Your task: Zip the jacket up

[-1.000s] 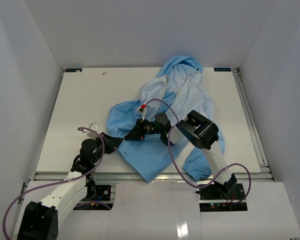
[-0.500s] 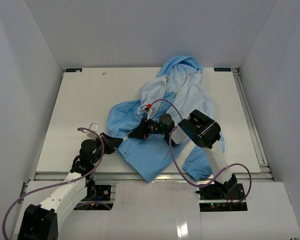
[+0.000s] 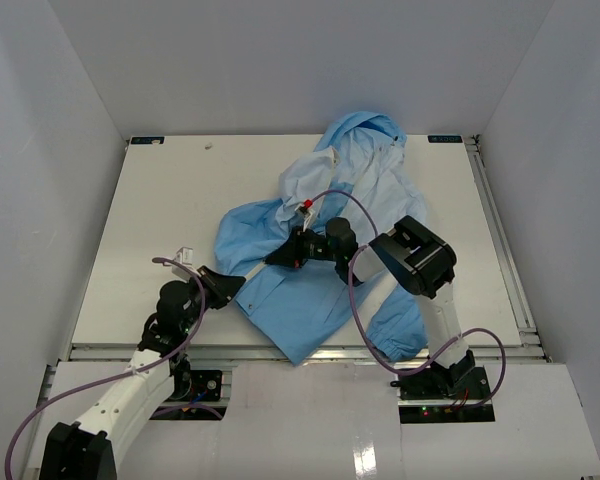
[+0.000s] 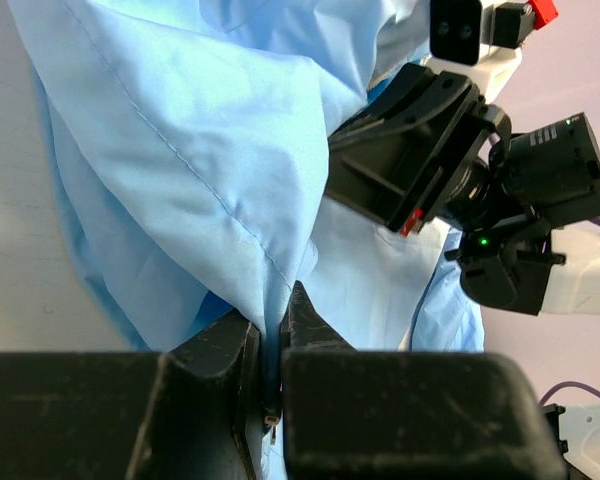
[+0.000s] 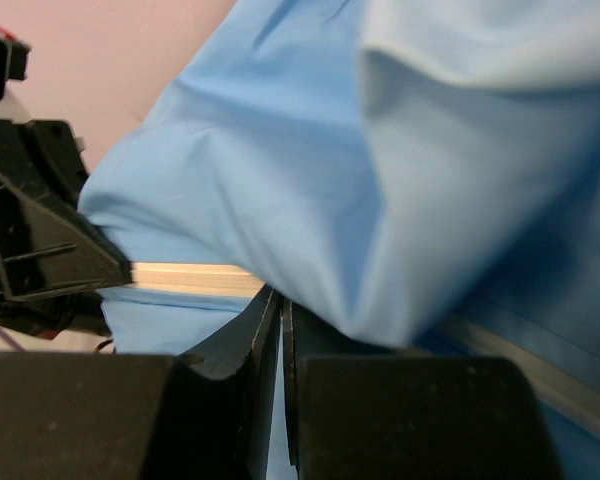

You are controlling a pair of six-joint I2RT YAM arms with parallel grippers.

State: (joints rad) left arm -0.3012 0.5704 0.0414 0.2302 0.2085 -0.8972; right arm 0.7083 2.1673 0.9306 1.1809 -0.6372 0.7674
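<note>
The jacket (image 3: pixel 310 305) lies crumpled on the right-centre of the table (image 3: pixel 150 220). Its hood (image 3: pixel 365 130) is at the far edge and its lower hem reaches the near edge between the two arm bases. The front is open, with paler lining exposed below the hood. A pale zipper strip (image 3: pixel 252 272) runs in a straight line across the near-left part of the garment, spanning the gap between the two grippers. The left gripper (image 3: pixel 232 284) sits at the jacket's near-left edge. Its jaws are narrowed to a slit and pinch a fold of blue fabric, which rises from them in a ridge. The right gripper (image 3: pixel 278 260) reaches in from the right, over the middle of the garment. Its jaws are pressed together on the jacket at the strip's far end, and blue cloth drapes over them. A purple cable (image 3: pixel 330 200) loops above the right arm.
</note>
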